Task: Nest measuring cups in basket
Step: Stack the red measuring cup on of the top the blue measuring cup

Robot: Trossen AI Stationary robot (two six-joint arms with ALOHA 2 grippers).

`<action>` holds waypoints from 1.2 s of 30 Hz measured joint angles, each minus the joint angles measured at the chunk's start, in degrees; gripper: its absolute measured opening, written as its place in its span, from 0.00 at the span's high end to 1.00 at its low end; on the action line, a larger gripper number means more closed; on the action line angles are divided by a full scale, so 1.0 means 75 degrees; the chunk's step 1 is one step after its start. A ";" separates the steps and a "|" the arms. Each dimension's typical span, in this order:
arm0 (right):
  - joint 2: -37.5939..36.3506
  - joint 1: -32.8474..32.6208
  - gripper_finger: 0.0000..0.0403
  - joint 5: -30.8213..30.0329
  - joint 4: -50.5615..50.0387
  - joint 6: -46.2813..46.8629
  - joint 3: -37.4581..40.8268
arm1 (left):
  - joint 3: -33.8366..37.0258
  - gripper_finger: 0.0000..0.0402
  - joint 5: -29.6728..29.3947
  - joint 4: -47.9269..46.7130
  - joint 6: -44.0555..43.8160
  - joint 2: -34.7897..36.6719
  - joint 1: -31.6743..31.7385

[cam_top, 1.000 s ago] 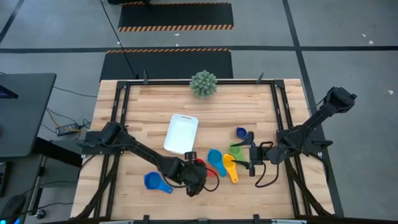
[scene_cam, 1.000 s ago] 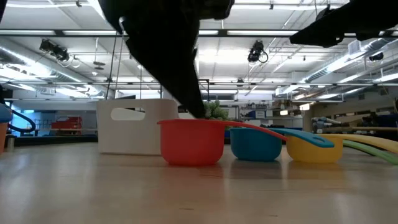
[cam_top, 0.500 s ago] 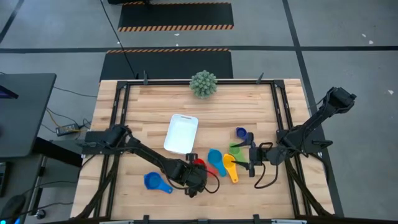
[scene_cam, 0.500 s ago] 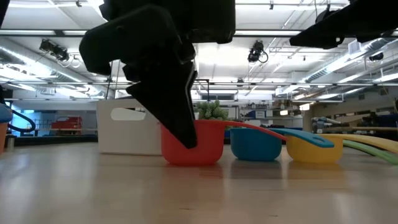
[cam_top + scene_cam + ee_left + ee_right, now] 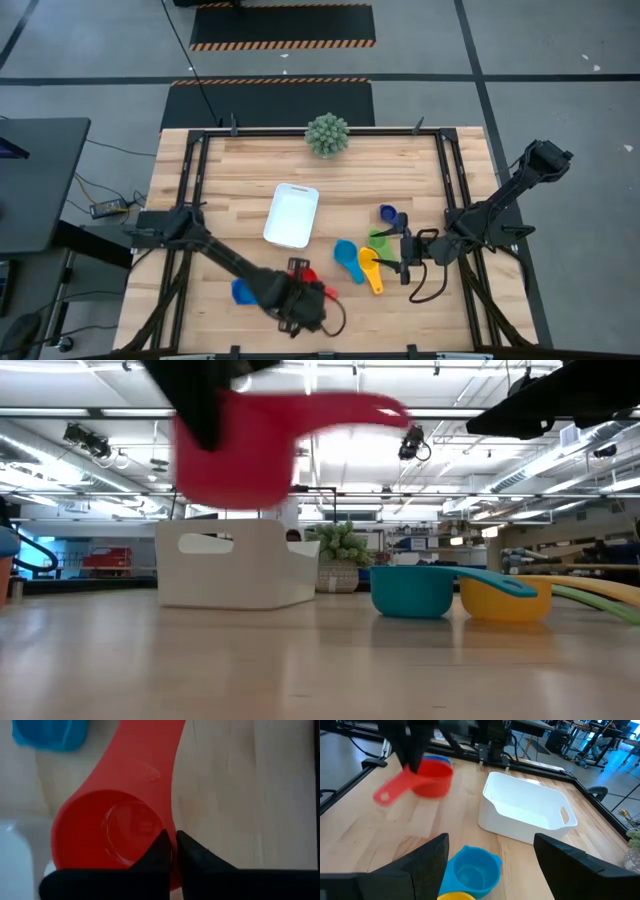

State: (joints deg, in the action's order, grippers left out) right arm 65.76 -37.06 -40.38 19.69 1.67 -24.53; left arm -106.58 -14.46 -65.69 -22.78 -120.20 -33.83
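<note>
My left gripper point(image 5: 293, 298) is near the table's front edge, shut on a red measuring cup point(image 5: 240, 450) that hangs well above the wood. A blue cup point(image 5: 241, 291) sits on the table just left of it. Light blue point(image 5: 345, 252), yellow point(image 5: 368, 263), green point(image 5: 380, 240) and dark blue point(image 5: 388, 213) cups rest on the table in a group to the right. The white basket point(image 5: 292, 215) stands at mid-table. My right gripper point(image 5: 404, 256) waits open beside the group of cups, touching nothing. My left gripper pinches the red cup's bowl wall at the rim point(image 5: 170, 820), away from where the handle starts, with one finger inside the bowl and one outside. The fingers point(image 5: 160, 847) come steeply from above. The cup is lifted clear and roughly upright, its handle point(image 5: 360, 408) sticking out sideways.
A spiky green ball plant point(image 5: 327, 134) stands at the far edge. Black frame rails point(image 5: 190, 170) run along the left and right sides of the table. Bare wood point(image 5: 220, 180) lies left of the basket.
My left gripper has taken hold of the red cup where it stood beside the light blue cup. It has then risen and drawn toward the table's near edge. The cup has gone from standing on the wood to hanging clear above it.
</note>
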 joint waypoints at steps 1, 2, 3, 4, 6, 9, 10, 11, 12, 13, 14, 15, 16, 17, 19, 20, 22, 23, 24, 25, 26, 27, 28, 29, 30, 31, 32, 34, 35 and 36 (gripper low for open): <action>0.0000 0.0000 0.26 -0.0002 0.0002 0.0015 0.0000 | -0.0080 0.96 -0.0093 -0.0301 -0.0124 -0.0002 -0.0140; 0.0000 0.0000 0.26 0.0001 0.0001 0.0024 0.0000 | -0.0128 0.96 -0.0156 -0.0549 -0.0278 -0.0003 -0.0274; 0.0000 0.0000 0.26 0.0001 0.0002 0.0027 0.0000 | -0.0144 0.96 -0.0173 -0.0733 -0.0402 -0.0002 -0.0413; 0.0000 0.0000 0.26 -0.0002 0.0013 0.0027 0.0000 | -0.0146 0.97 -0.0168 -0.0925 -0.0549 -0.0003 -0.0549; 0.0000 0.0000 0.26 -0.0001 0.0036 0.0024 0.0000 | -0.0143 0.97 -0.0157 -0.1326 -0.0903 -0.0003 -0.0821; 0.0000 0.0000 0.26 0.0000 0.0116 0.0020 0.0000 | -0.0143 0.97 -0.0052 -0.1577 -0.1402 -0.0003 -0.1152; 0.0000 0.0000 0.26 0.0001 0.0148 0.0018 0.0000 | -0.0143 0.97 -0.0012 -0.1658 -0.1553 0.0004 -0.1246; 0.0000 0.0000 0.26 0.0003 0.0174 0.0018 0.0000 | -0.0138 0.97 -0.0004 -0.1793 -0.1715 0.0036 -0.1346; 0.0000 0.0000 0.26 0.0001 0.0174 0.0018 0.0000 | -0.0138 0.97 0.0024 -0.1930 -0.1874 0.0081 -0.1432; 0.0000 0.0000 0.26 0.0003 0.0174 0.0018 0.0000 | -0.0140 0.97 0.0064 -0.2071 -0.1993 0.0119 -0.1485; 0.0000 0.0000 0.26 0.0002 0.0176 0.0015 0.0000 | -0.0140 0.97 0.0074 -0.2256 -0.2112 0.0153 -0.1580; 0.0000 0.0000 0.26 0.0005 0.0195 0.0015 0.0000 | -0.0140 0.97 0.0076 -0.2430 -0.2237 0.0174 -0.1673; 0.0000 0.0000 0.26 0.0026 0.0209 0.0018 0.0000 | -0.0140 0.97 0.0074 -0.2659 -0.2321 0.0183 -0.1748; 0.0000 0.0000 0.26 0.0080 0.0215 0.0020 0.0000 | -0.0140 0.97 0.0072 -0.2852 -0.2365 0.0195 -0.1809; 0.0000 0.0000 0.26 0.0162 0.0240 -0.0006 0.0000 | -0.0138 0.97 -0.0017 -0.3083 -0.2358 0.0198 -0.1991; 0.0000 -0.0003 0.26 0.0184 0.0269 -0.0020 0.0000 | -0.0094 0.97 -0.0068 -0.3139 -0.2305 0.0198 -0.2073; 0.0000 -0.0001 0.26 0.0184 0.0268 -0.0025 0.0000 | 0.0088 0.97 -0.0081 -0.3142 -0.2205 0.0201 -0.2185; 0.0000 0.0000 0.26 0.0184 0.0281 -0.0030 0.0000 | 0.0211 0.97 -0.0064 -0.3112 -0.2143 0.0201 -0.2224; 0.0000 0.0000 0.26 0.0185 0.0288 -0.0032 0.0000 | 0.0340 0.97 -0.0017 -0.3086 -0.2093 0.0201 -0.2252; 0.0000 0.0000 0.26 0.0187 0.0284 -0.0035 0.0000 | 0.0471 0.97 0.0077 -0.3037 -0.2045 0.0201 -0.2260; 0.0000 0.0000 0.26 0.0187 0.0285 -0.0038 0.0000 | 0.0599 0.97 0.0169 -0.2955 -0.1991 0.0201 -0.2250; 0.0003 0.0000 0.26 0.0187 0.0288 -0.0040 0.0000 | 0.0724 0.97 0.0234 -0.2832 -0.1907 0.0201 -0.2238; 0.0003 0.0000 0.26 0.0187 0.0294 -0.0043 0.0000 | 0.0818 0.97 0.0300 -0.2709 -0.1849 0.0201 -0.2214; 0.0003 0.0000 0.26 0.0190 0.0296 -0.0046 0.0000 | 0.0897 0.97 0.0361 -0.2563 -0.1815 0.0207 -0.2189; 0.0001 0.0000 0.26 0.0193 0.0302 -0.0046 0.0000 | 0.1008 0.97 0.0359 -0.2386 -0.1764 0.0259 -0.2162; 0.0003 0.0000 0.26 0.0193 0.0310 -0.0051 0.0000 | 0.1113 0.97 0.0382 -0.2268 -0.1719 0.0333 -0.2130; 0.0002 0.0000 0.26 0.0193 0.0323 -0.0070 0.0000 | 0.1217 0.97 0.0386 -0.2158 -0.1696 0.0411 -0.2101; 0.0002 0.0000 0.26 0.0203 0.0338 -0.0085 0.0000 | 0.1529 0.97 0.0386 -0.1907 -0.1692 0.0681 -0.2095; 0.0000 0.0000 0.26 0.0207 0.0340 -0.0090 0.0000 | 0.1697 0.97 0.0395 -0.1792 -0.1716 0.0806 -0.2095; 0.0000 0.0000 0.26 0.0207 0.0338 -0.0093 0.0000 | 0.1886 0.97 0.0398 -0.1611 -0.1729 0.0938 -0.2096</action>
State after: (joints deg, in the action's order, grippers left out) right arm 65.76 -37.06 -38.83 22.22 0.97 -24.53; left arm -92.43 -11.48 -77.77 -35.75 -113.16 -49.55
